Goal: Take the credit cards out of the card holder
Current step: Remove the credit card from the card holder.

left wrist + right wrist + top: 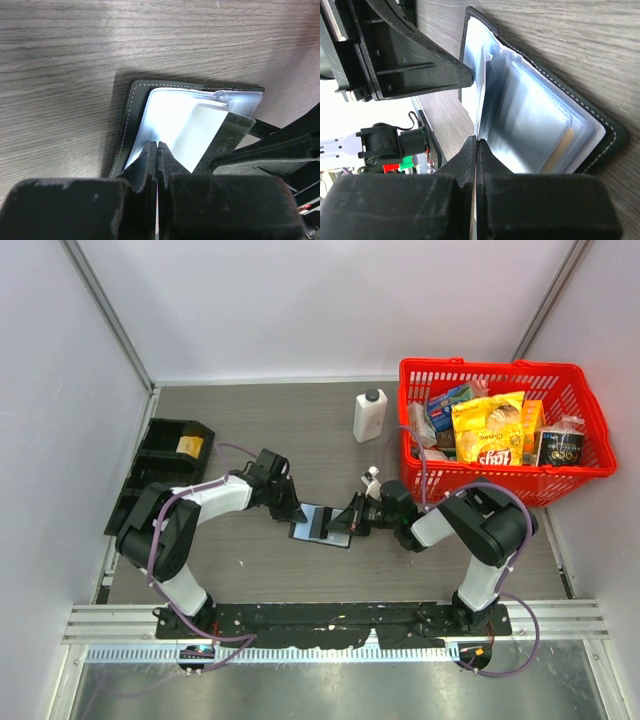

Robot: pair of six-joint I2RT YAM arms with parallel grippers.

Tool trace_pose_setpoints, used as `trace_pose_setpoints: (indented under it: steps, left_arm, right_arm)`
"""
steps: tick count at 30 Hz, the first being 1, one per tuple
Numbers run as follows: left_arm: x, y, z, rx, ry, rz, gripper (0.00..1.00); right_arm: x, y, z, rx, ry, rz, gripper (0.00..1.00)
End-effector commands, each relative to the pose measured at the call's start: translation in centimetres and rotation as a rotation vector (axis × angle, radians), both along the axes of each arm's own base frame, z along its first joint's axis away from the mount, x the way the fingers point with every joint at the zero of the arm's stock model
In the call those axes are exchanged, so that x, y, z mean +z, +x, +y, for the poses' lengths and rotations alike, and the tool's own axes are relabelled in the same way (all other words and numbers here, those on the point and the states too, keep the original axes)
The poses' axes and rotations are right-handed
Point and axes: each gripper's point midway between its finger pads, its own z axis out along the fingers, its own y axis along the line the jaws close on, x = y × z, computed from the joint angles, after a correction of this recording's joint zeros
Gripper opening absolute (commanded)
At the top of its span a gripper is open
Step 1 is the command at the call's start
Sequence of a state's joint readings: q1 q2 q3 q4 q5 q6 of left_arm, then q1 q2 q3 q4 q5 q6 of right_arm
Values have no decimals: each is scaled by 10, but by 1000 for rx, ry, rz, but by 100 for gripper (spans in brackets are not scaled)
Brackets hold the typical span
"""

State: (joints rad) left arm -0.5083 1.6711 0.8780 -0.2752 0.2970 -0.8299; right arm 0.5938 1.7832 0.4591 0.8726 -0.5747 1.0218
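Both pincers are squeezed tight shut. Left pincer (157, 146) presses on the left part of the card holder (131, 115). Right pincer (476, 140) nips a thin leaf that stands up from the middle of it, like a page in a book. I cannot tell if that leaf is only a clear pocket or has a card inside.

From above, the two pincers meet nose to nose over the card holder, one on each side. It lies open on the gray table (300, 430), in the middle and near the arms. Its black cover is flat on the wood.

Inside are shiny pockets. The credit cards (530, 125) look light blue through the plastic, and a yellow-orange one (564, 145) peeks out near the cover's edge. All the cards I can see sit in their pockets. No card lies out on the table.

So I think the job has only begun. The holder is open and pinned, but every card has yet to be pulled out.

Farther off are a white bottle (370, 415), a red basket (500, 365) full of food packs, and a black tray (165, 455).
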Motion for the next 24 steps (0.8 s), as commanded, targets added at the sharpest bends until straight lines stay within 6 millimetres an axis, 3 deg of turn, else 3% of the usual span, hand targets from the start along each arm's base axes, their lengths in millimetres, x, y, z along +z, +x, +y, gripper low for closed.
trace_pose_setpoints:
  steps: [1, 11, 15, 18, 24]
  left_arm:
    - [-16, -10, 19, 3, 85, 37, 0]
    - [13, 6, 12, 7, 35, -80, 0]
    - [30, 14, 9, 7, 10, -145, 4]
    - [47, 18, 6, -1, -15, -199, 19]
    - [99, 18, -2, 2, -89, -278, 73]
  right_arm:
    - [17, 5, -7, -23, 11, -43, 1]
    - [19, 4, -29, -58, -164, -73, 1]
    - [21, 1, -36, -67, -200, -76, 1]
    - [26, -1, -40, -67, -208, -94, 1]
    - [60, 4, -40, -1, -242, -274, 1]
